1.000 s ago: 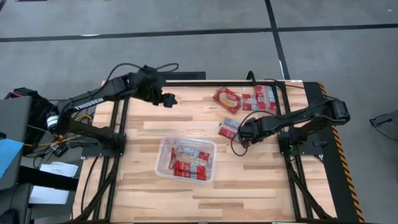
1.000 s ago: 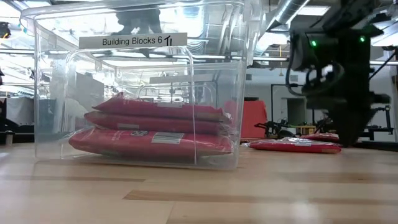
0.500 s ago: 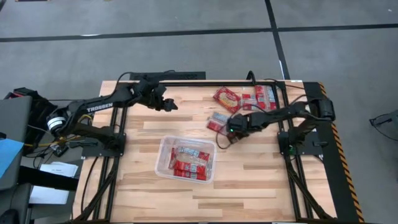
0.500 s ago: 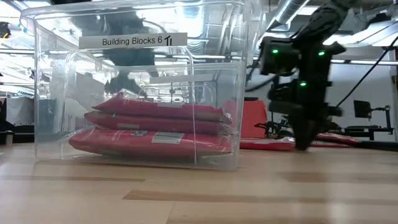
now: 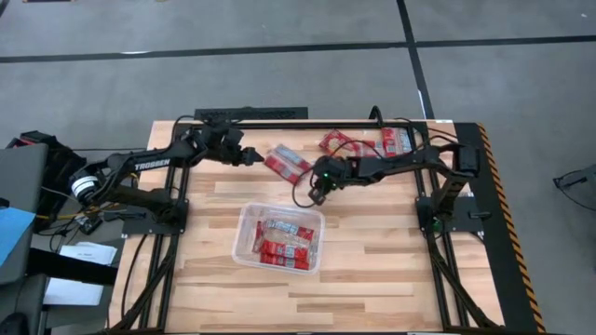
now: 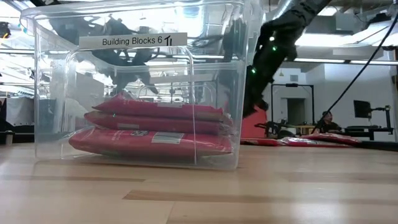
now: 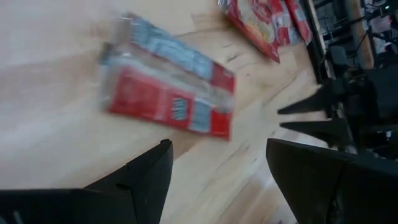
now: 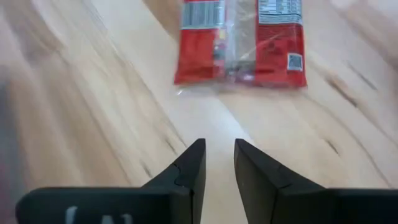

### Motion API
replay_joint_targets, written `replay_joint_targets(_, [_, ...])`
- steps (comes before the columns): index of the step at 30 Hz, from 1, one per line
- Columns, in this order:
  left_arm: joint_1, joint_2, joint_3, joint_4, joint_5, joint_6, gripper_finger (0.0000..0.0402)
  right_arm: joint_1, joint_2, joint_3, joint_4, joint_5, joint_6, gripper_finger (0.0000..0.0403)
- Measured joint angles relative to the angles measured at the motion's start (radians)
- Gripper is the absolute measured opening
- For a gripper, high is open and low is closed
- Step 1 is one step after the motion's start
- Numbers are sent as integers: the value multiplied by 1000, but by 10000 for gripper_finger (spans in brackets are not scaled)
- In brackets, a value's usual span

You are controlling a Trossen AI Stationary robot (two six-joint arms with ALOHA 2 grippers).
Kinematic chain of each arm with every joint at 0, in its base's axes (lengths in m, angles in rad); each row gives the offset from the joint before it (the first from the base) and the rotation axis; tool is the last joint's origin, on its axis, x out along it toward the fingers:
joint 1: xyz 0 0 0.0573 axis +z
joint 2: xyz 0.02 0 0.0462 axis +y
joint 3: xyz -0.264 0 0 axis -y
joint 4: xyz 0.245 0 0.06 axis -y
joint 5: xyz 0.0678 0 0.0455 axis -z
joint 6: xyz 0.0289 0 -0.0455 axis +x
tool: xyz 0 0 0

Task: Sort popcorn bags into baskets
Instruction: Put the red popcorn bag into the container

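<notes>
A red popcorn bag with a pale printed panel point(image 5: 287, 164) lies flat on the table's far half, between my two grippers. My left gripper point(image 5: 251, 156) hovers just to its left, partly open, with the bag point(image 7: 168, 93) ahead of its fingers. My right gripper point(image 5: 315, 182) hangs just right of the bag, open by a narrow gap point(image 8: 219, 152), and the bag point(image 8: 242, 43) lies ahead of it, untouched. The clear tub point(image 5: 277, 237) sits nearer, mid-table, with several red bags point(image 6: 149, 127) stacked flat inside. More bags point(image 5: 340, 142) point(image 5: 396, 141) lie near the far right edge.
The tub point(image 6: 140, 87) carries a "Building Blocks" label on its wall. Black frame rails run along the far edge point(image 5: 307, 123) and both sides of the table. Bare wood shows around the tub on the near half.
My right gripper has swept from the right side toward the table's left and risen off the surface. A bag that lay by it has slid left and a little toward the far edge, and now lies free of its fingers, close to my left gripper.
</notes>
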Motion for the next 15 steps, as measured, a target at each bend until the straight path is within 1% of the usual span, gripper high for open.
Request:
replay_joint_targets(2, [22,0,0,25,-2,20,245,1,-34,4,-31,30,-8,108])
replay_joint_targets(5, [70,23,1,50,-10,70,245,-13,-69,9,2,109,-15,108])
replay_joint_targets(6, [92,42,1,55,-10,87,245,-24,-73,8,29,118,-15,108])
replay_joint_targets(8, [132,81,0,61,-9,114,245,-51,-73,9,69,113,-15,108])
replay_joint_targets(11, [174,181,18,82,1,125,245,-81,-63,8,116,93,-15,108])
replay_joint_targets(15, [183,312,85,83,23,153,245,-101,-32,9,156,76,-63,108])
